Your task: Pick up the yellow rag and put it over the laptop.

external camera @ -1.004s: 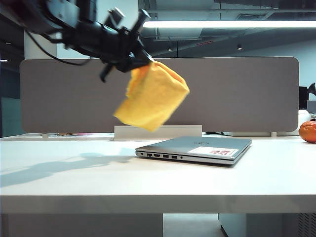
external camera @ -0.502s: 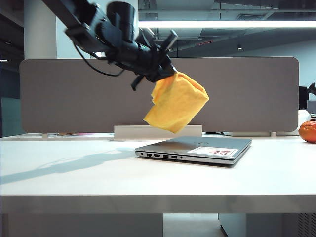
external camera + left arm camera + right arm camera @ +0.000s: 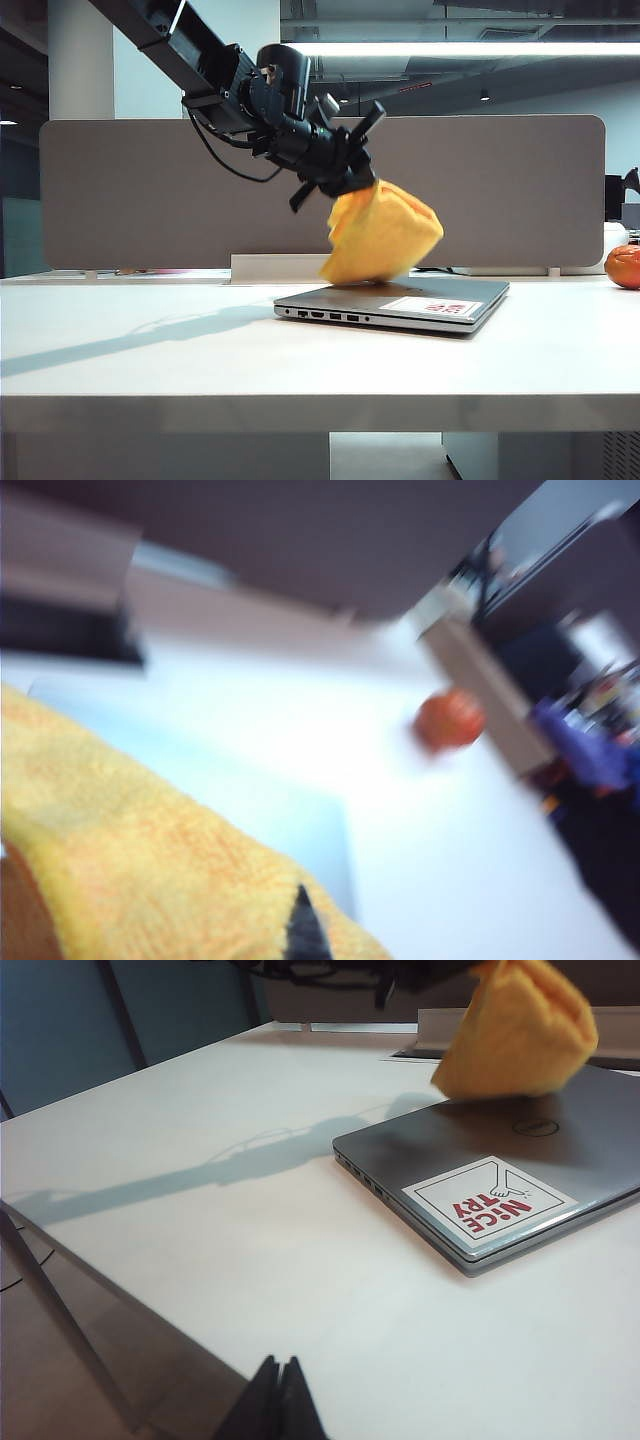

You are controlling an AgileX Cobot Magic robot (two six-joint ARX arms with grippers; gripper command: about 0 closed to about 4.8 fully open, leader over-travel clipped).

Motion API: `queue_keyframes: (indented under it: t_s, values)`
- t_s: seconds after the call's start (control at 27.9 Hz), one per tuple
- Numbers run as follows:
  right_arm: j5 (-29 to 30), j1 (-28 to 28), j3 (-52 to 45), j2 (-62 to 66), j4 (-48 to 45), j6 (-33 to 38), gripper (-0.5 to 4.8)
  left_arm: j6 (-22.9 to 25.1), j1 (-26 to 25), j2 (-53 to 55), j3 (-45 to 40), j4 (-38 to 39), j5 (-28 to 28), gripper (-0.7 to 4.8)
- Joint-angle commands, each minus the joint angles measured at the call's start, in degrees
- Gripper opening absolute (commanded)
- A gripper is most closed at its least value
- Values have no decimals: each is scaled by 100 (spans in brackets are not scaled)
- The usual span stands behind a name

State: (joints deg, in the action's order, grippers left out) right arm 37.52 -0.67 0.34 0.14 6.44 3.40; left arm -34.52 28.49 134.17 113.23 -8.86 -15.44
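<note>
The yellow rag (image 3: 385,238) hangs bunched from my left gripper (image 3: 362,188), which is shut on its top edge. The rag's lower end reaches the back left part of the laptop (image 3: 420,303), a thin silver one lying closed on the white table (image 3: 150,360). In the left wrist view, blurred, the rag (image 3: 130,840) fills the near side above the laptop lid (image 3: 260,800). In the right wrist view my right gripper (image 3: 278,1365) is shut with nothing in it, low off the table's edge. From there the rag (image 3: 520,1030) shows over the lid (image 3: 440,1140), clear of the white sticker (image 3: 490,1200).
A round orange fruit (image 3: 623,266) sits at the table's far right. A grey partition (image 3: 500,190) runs along the back edge, with a low white box (image 3: 260,268) in front of it behind the laptop. The arm's shadow (image 3: 120,340) falls left of the laptop.
My left arm has swung right and down with the rag, from high at the left to the laptop's lid. The right gripper has not moved.
</note>
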Motion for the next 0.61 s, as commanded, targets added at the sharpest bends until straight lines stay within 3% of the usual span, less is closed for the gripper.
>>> queue_keyframes:
  t_s: [0.04,0.25,0.47,0.61]
  values:
    - [-7,4,-22,-9,-44,-2,-6,26,35,-7,24,1027,-22,-6]
    - [-7,4,-22,-9,-44,-2,-6,24,59,-7,24,2140,-393,-6]
    - [-9,2,-22,-9,-44,-2,-6,24,107,-9,24,2522,-975,0]
    - [-7,2,-22,-9,-48,-2,-6,26,105,-15,26,2741,-1071,122]
